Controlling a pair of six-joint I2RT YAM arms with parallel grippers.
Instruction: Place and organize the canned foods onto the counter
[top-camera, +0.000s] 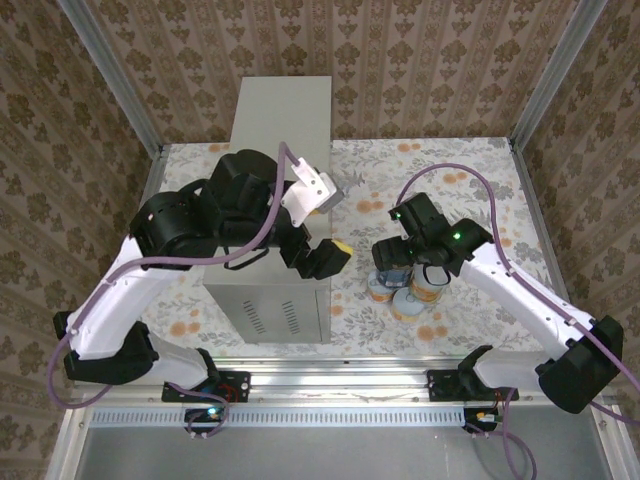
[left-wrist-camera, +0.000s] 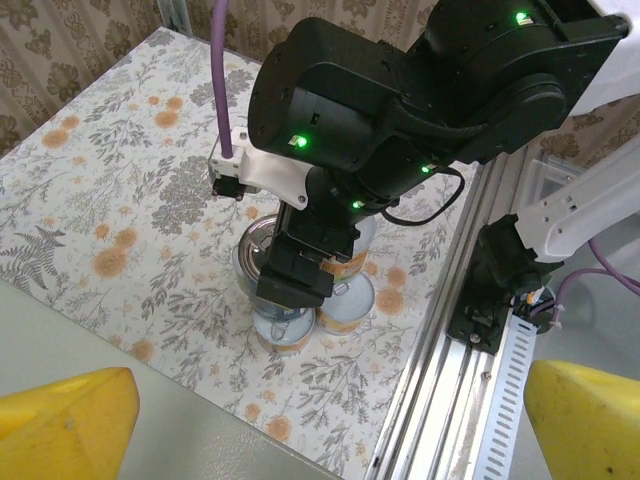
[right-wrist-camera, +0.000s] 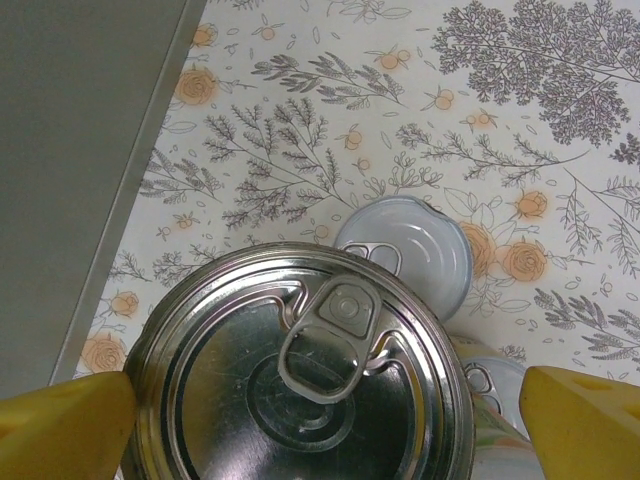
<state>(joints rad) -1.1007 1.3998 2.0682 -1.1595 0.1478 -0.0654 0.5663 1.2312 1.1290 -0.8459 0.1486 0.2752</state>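
The right gripper (right-wrist-camera: 322, 425) stands wide open, its yellow fingertips (right-wrist-camera: 60, 425) on either side of a taller round tin with a silver pull-tab lid (right-wrist-camera: 310, 370). Below it, shorter pale-lidded tins (right-wrist-camera: 405, 255) cluster on the floral floor (right-wrist-camera: 520, 120), near the tall light-grey metal bench (right-wrist-camera: 80, 150). The left gripper (left-wrist-camera: 325, 430), wide open and empty, hovers at the bench's edge.

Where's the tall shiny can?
In the right wrist view, the tall can stands on top of the shorter tins between the right end effector's open fingers, beside the grey counter.
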